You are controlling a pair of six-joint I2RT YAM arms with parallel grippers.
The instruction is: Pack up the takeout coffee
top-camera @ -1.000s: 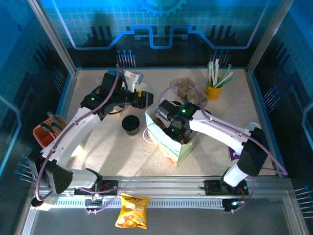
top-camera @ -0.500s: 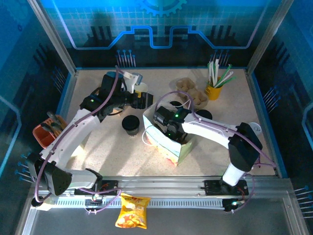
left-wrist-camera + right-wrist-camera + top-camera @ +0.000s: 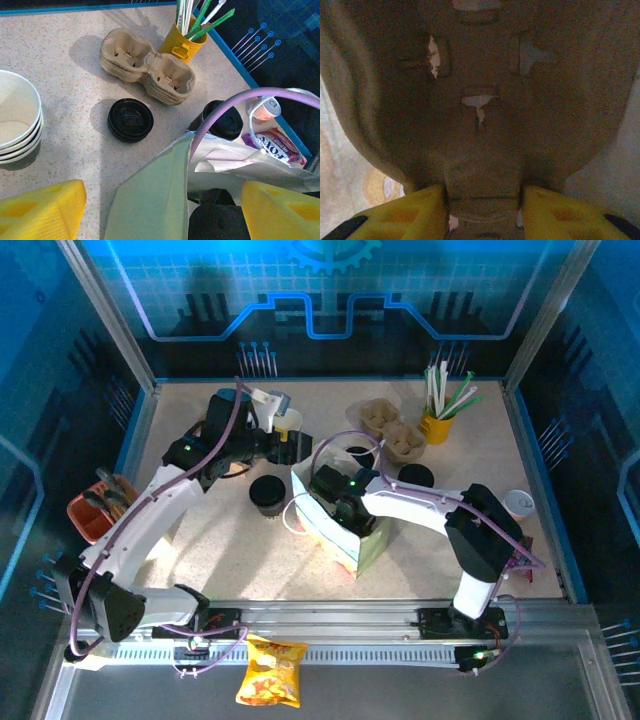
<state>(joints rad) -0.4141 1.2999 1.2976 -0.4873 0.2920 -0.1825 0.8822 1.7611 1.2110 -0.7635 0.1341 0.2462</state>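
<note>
Right arm (image 3: 430, 505) has folded in leftward since a second ago. Its elbow sits closer to the white-and-green paper bag (image 3: 365, 545) and its wrist is lower in the bag mouth. That uncovers the takeout coffee (image 3: 415, 477) and a small pinkish can (image 3: 520, 505). Left arm barely shifted.

Readable text: "FOX'S" on a purple-red packet (image 3: 277, 145) beside the can. Can label, bag print and the yellow crisp packet (image 3: 272, 670) by the front rail are too small to read.

Takeout coffee (image 3: 225, 120): small paper cup with a domed round black plastic lid on. The cup wall is in shade and reads dark brownish. It stands upright on the speckled table (image 3: 230, 540), just right of the bag and outside it, in front of the stacked brown pulp cup carriers (image 3: 147, 70).

Left fingers (image 3: 40, 210): spread wide, not holding.

Right fingers (image 3: 395, 212): in the bag, either side of a tab on a single brown moulded-pulp carrier (image 3: 480, 125). Gripping or just flanking, cannot tell.
</note>
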